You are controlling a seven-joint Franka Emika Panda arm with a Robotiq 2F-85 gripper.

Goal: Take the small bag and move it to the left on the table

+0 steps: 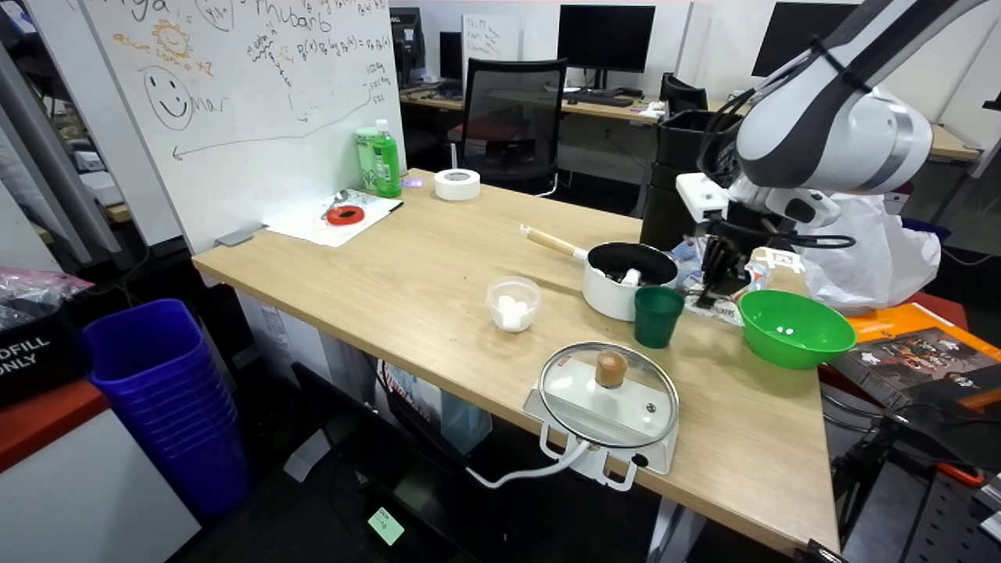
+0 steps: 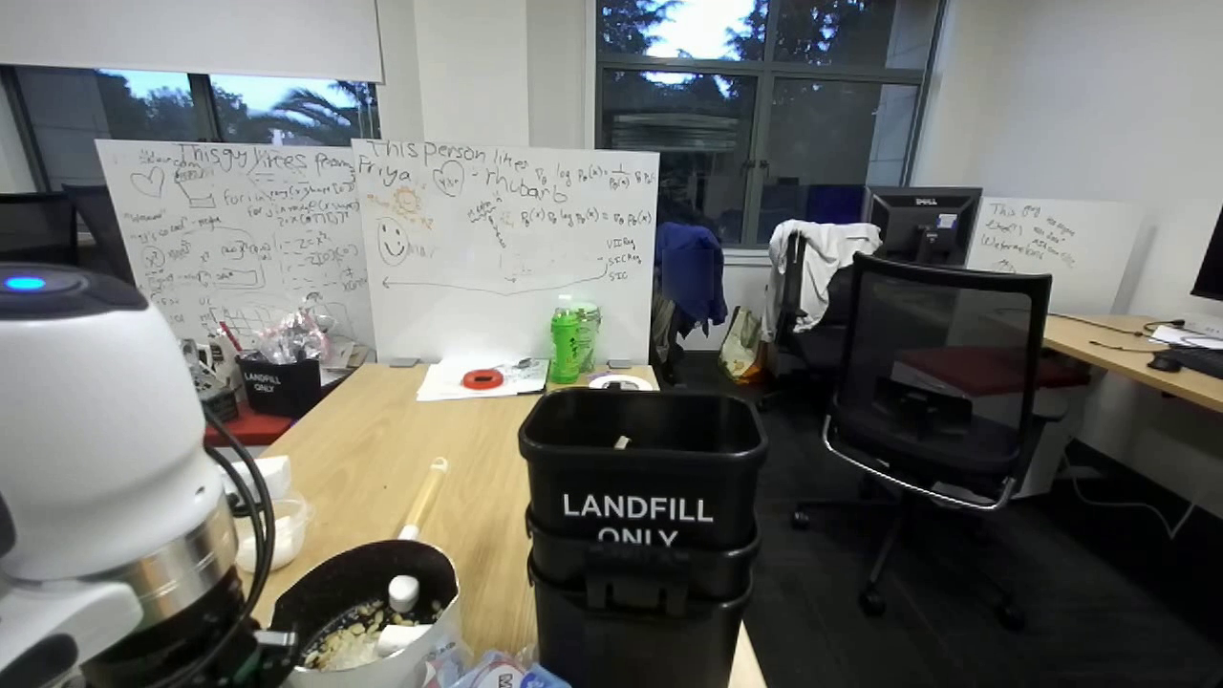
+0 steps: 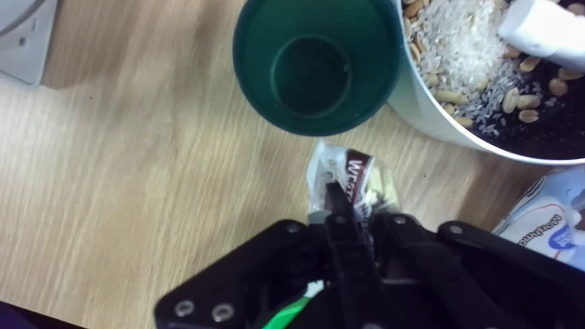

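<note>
Fingers (image 3: 341,224) reach down to the small bag (image 3: 356,176), hiding part of it; whether they pinch it I can't make out, nor whether it is clear of the table (image 1: 422,266). It is at their tips. In the wrist view a green cup (image 3: 315,77) sits just ahead of them, a pot (image 3: 425,118) ahead and right.

The hand (image 3: 360,211) partly hides the small bag (image 3: 358,176).

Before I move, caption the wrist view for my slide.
Tool at the small bag, with the green cup and white pot close by on the table.
</note>
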